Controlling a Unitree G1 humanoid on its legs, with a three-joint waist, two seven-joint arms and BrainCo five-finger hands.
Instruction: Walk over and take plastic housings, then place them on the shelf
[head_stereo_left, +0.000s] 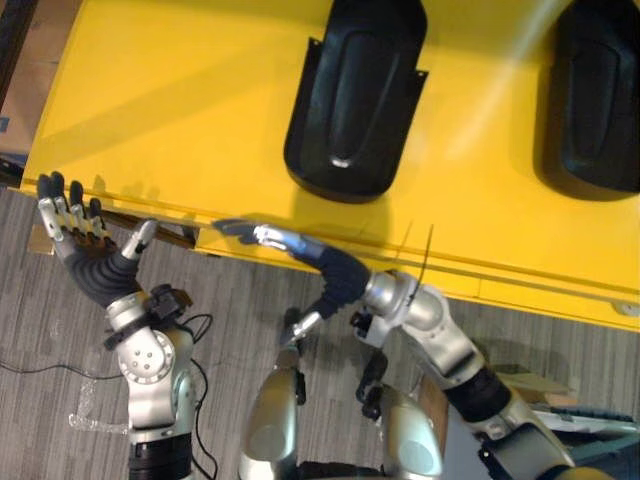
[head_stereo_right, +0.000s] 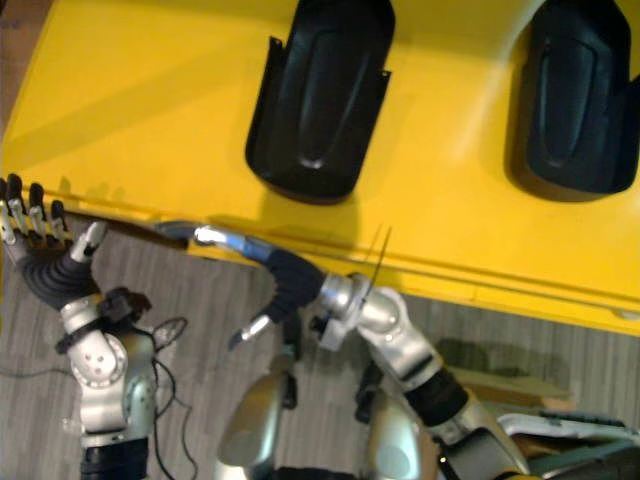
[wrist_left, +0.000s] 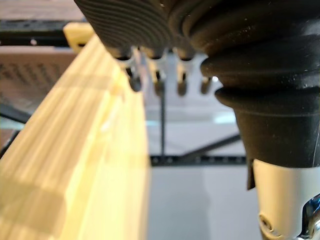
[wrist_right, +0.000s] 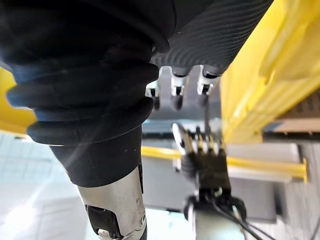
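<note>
Ahead, housing (head_stereo_left: 355, 95), near fingers (head_stereo_left: 275, 238) of right hand (head_stereo_left: 338, 272), untouched

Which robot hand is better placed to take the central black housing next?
Right. The right robot hand lies open at the yellow surface's front edge, just short of the central housing. The left robot hand is open by the surface's left corner, farther off.

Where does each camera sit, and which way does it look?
Left eye view: on the head, looking down at the yellow platform, two black housings and both arms.
Right eye view: beside it, sharing that scene.
Left wrist view: on the left wrist, along the left hand beside the platform's edge.
Right wrist view: on the right wrist, past the right hand toward the left hand.
</note>
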